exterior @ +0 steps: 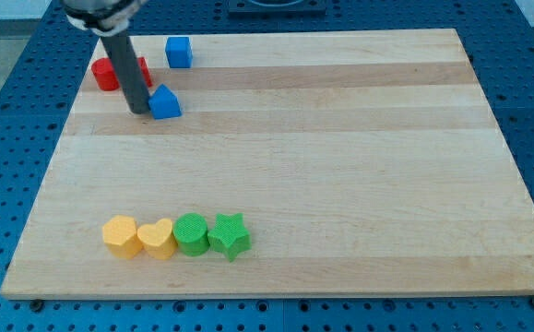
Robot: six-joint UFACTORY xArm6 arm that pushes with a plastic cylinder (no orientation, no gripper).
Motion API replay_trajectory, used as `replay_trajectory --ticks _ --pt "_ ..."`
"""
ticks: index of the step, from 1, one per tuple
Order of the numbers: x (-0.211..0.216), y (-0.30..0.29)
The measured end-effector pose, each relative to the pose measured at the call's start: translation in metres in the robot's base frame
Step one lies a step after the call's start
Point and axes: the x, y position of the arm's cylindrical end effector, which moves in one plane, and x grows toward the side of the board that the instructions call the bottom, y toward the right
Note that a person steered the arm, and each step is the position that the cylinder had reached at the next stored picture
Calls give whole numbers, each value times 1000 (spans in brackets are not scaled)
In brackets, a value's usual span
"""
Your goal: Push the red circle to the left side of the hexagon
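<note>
The red circle (pixel 105 74) sits near the board's top left corner. A second red block (pixel 143 71) shows just to its right, partly hidden behind my rod. My tip (pixel 140 110) rests on the board just below the red blocks and touches the left side of a blue block (pixel 165 102) with a pointed top. The yellow hexagon (pixel 119 235) lies at the view's bottom left, the leftmost of a row of blocks.
A blue cube (pixel 178 52) sits near the top edge. To the right of the hexagon stand a yellow heart (pixel 157 239), a green circle (pixel 191 233) and a green star (pixel 229 235), touching in a row. The board's left edge (pixel 47 175) is close by.
</note>
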Motion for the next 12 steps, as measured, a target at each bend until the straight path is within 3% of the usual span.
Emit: replay_trajectory --ticks 1,2,4,6,8,9,11,12 --pt "2 75" --pt "2 58" --pt "-11 -124" --pt "-22 -131" --pt "-133 -126" --pt "-135 -85" --pt "-33 -73" --pt "-60 -74"
